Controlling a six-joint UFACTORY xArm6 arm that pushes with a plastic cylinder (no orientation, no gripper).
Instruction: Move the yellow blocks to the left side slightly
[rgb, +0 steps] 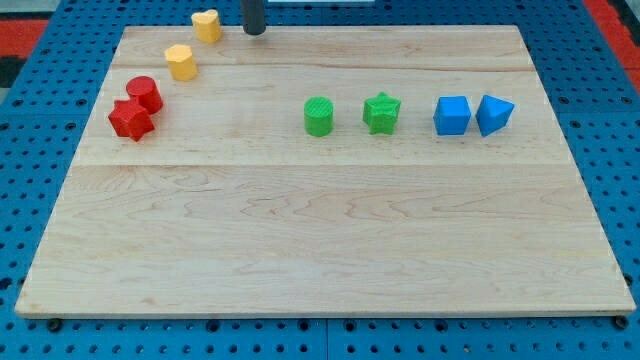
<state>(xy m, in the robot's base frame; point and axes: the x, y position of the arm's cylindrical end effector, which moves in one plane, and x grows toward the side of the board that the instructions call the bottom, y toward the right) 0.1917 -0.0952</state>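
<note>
Two yellow blocks sit near the view's top left of the wooden board (320, 240). A yellow heart-like block (207, 25) lies at the top edge. A yellow hexagonal block (181, 62) lies below and to its left. My tip (255, 31) is at the board's top edge, a short way to the right of the upper yellow block and apart from it.
A red cylinder (144, 94) and a red star (130, 120) touch at the left. A green cylinder (319, 116) and a green star (381, 113) sit mid-board. A blue cube (452, 115) and a blue triangular block (494, 115) sit at the right.
</note>
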